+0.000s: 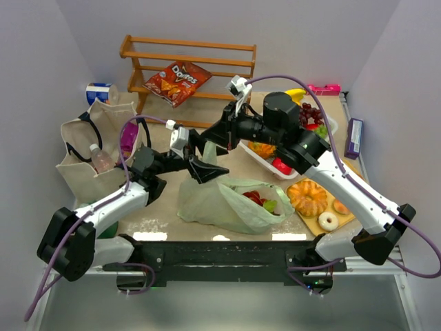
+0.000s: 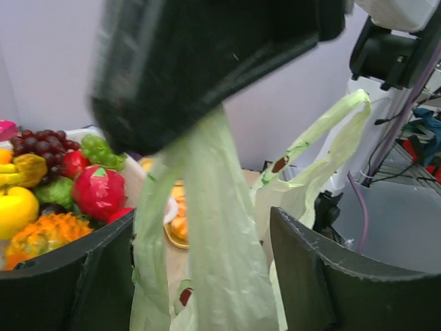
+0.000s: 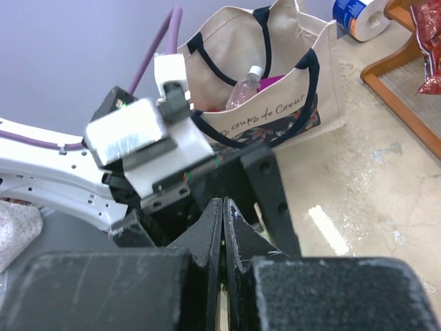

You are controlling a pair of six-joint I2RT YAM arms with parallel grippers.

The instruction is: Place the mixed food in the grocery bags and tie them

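The pale green plastic bag [image 1: 227, 200] lies at the table's middle with red and green food in its mouth. My right gripper [image 1: 209, 141] is shut on one loop handle and holds it up; in the right wrist view its fingers [image 3: 222, 207] are pressed together with a green sliver between. My left gripper [image 1: 202, 169] is open just below it, and the hanging handle [image 2: 220, 227] passes between its fingers [image 2: 203, 227]. The other handle [image 2: 324, 131] hangs free. The beige tote [image 1: 89, 165] stands at left and holds a water bottle [image 1: 100, 160] and a purple packet [image 1: 129, 138].
A white tray [image 1: 256, 158] of fruit sits behind right of the bag. A board [image 1: 342, 222] with bread and a doughnut lies at right front. A red chip packet [image 1: 178, 81] rests on the wooden rack [image 1: 227, 48] at the back. A purple box [image 1: 355, 138] is at far right.
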